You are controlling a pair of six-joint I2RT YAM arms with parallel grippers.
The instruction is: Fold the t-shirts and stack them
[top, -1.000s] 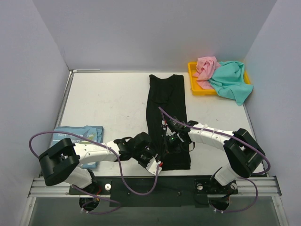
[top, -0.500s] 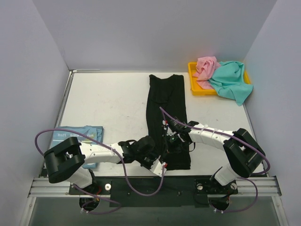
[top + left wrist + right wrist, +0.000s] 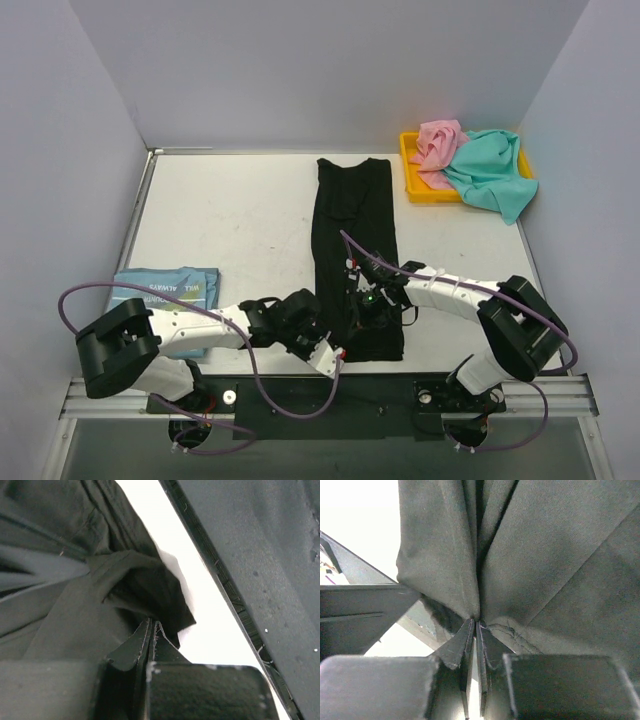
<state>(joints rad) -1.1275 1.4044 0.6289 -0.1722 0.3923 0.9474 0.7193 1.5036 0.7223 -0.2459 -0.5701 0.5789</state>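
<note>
On the pale grey surface (image 3: 250, 220), closed in by plain lilac-grey walls (image 3: 300, 70) on three sides, the black shirt (image 3: 350, 210) lies as a long, narrow strip. It runs from the far edge toward the arms, flat and smooth at its far end, rumpled and bunched at its near end.

Beyond the black shirt's far right corner sits a yellow tray (image 3: 408, 150), a shallow, hard-rimmed rectangle. It holds a crumpled pink shirt (image 3: 440, 140) and a teal shirt (image 3: 490, 175) that spills over the tray's right rim onto the surface. Well to the left of the black shirt's near end lies a folded blue shirt (image 3: 165, 285) with white lettering, partly under the left arm.

Since a second ago the left tool (image 3: 338, 352) has shut, and the left arm's elbow has swung further from the black shirt, uncovering more of the blue one. The black shirt's near hem has drawn in slightly.

The left tool (image 3: 152, 625) now pinches the near left corner of the black shirt, with matte woven cloth gathered at its tips. The right tool (image 3: 475, 622) is clamped on a raised fold nearer the shirt's middle, and creases fan out from it.
</note>
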